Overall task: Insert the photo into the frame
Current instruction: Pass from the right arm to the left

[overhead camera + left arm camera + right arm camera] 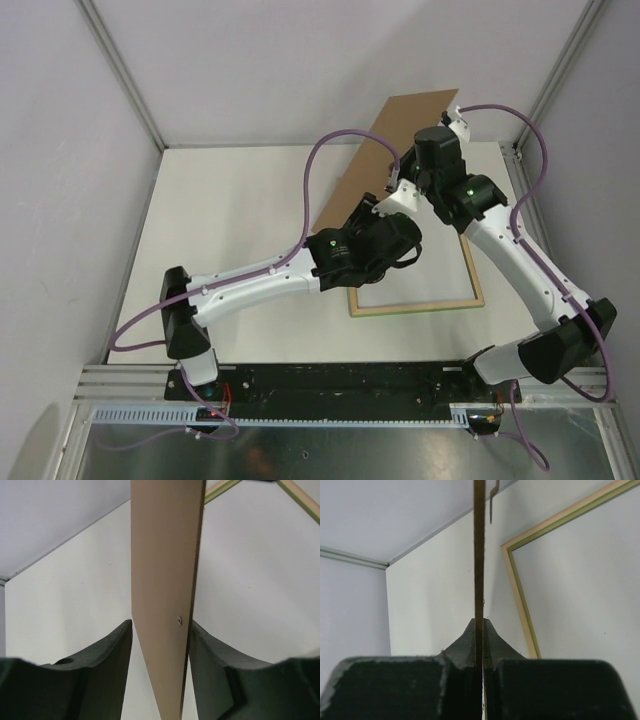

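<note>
Risk: backing board point(395, 140) hangs tilted in the air above the frame's far side; if the two arms pull unevenly, it could twist loose and drop onto the frame point(415, 306).
Cause: the right gripper point(480, 630) has only the board's thin edge, which looks like a small hold for so wide a sheet.
Left claw: the left gripper point(160, 630) is spread, one finger on each side of the board; I cannot tell whether either pad touches it.
Right claw: pressed together, pinching the board's edge.
Frame: lies flat on the table point(240, 220), pale wood up, in front of the right arm.
Photo: no colour print shows in any view; the white inside the frame may be the photo's back or bare table, and I cannot tell which.
Edges: a small tab point(492, 500) juts from the board and could snag the frame's rail.
Room: open table lies left of the frame; the right wall point(610, 200) is close.
</note>
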You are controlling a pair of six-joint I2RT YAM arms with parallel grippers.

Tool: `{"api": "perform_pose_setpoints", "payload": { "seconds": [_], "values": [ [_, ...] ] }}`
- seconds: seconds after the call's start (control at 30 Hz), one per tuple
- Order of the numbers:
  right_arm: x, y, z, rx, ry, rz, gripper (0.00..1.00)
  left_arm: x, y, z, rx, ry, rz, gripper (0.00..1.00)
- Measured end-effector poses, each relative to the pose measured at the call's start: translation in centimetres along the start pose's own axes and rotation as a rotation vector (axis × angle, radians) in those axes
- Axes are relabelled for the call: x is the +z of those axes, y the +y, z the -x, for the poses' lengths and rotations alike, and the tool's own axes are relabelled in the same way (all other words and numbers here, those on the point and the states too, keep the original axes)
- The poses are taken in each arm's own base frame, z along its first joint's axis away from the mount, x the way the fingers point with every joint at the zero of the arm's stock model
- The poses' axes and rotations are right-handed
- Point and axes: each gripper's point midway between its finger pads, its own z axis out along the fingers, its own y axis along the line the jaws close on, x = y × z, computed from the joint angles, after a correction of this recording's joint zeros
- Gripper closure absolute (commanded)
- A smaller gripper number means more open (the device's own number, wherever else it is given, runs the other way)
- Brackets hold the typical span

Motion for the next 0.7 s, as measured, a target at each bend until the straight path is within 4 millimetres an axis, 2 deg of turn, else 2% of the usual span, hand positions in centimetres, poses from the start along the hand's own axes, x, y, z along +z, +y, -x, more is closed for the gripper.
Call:
{"api": "perform_pose_setpoints", "payload": {
  "seconds": [0.17, 0.33, 0.6, 0.7],
  "values": [
    [1.3, 0.2, 0.1, 0.025, 0.035, 0.007, 1.00, 0.2, -0.1, -0.5, 0.020, 0.017, 0.000, 0.53],
    [2.0, 0.5, -0.4, 0.042, 0.064, 0.013, 1.00, 0.4, 0.3, -0.7, 0.026, 0.025, 0.008, 0.63],
    [2.6, 0.7, -1.3, 0.054, 0.105, 0.023, 1.00, 1.2, 0.7, -1.7, 0.051, 0.048, 0.045, 0.61],
    [2.8, 0.8, -1.4, 0.060, 0.110, 0.021, 1.00, 1.6, 1.0, -2.4, 0.068, 0.064, 0.060, 0.64]
  ]
}}
